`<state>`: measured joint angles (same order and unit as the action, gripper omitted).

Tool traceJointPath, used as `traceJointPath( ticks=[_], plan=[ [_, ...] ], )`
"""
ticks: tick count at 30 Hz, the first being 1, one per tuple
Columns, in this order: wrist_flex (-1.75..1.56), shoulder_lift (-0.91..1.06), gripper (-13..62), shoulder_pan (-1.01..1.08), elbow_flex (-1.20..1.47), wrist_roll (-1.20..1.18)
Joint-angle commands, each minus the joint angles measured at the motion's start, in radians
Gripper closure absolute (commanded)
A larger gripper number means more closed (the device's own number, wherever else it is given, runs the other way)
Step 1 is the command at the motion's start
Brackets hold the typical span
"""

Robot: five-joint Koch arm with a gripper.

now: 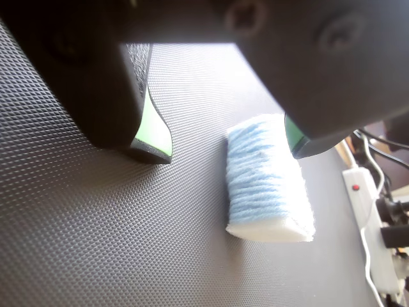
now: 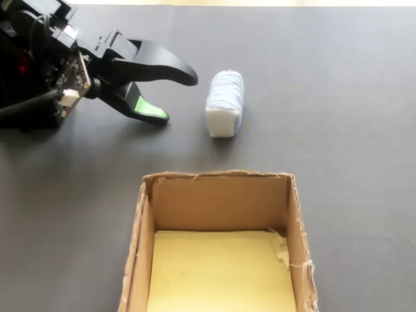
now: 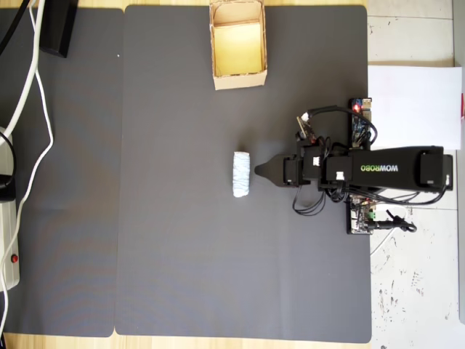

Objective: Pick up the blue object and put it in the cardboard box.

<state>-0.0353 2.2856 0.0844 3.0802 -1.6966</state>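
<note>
Blue object (image 2: 225, 103) lies just beside the wide-open pincer (image 2: 177, 97), cardboard box (image 2: 294, 214) well apart.

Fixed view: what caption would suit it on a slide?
Open gripper beside the blue roll on a dark mat, with the empty cardboard box waiting in front.

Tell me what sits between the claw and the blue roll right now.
Nothing: in the fixed view only bare dark mat separates the open claw from the roll. The overhead view agrees.
</note>
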Motion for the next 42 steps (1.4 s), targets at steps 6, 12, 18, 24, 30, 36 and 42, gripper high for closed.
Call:
traceJointPath(
  ticks=[6, 12, 18, 24, 30, 36, 42],
  plan=[
    [0.086, 0.081, 14.4, -0.002, 0.037, -0.054],
    [0.086, 0.081, 14.4, 0.000, 0.037, -0.054],
    [0.086, 0.081, 14.4, -0.002, 0.038, -0.054],
    [0.087, 0.081, 14.4, -0.003, 0.037, -0.054],
    [0.084, 0.081, 14.4, -0.003, 0.037, -0.052],
    [0.051, 0.081, 14.4, -0.012, 0.037, -0.015],
    [-0.061, 0.083, 14.3, -0.063, 0.038, 0.086]
  ],
)
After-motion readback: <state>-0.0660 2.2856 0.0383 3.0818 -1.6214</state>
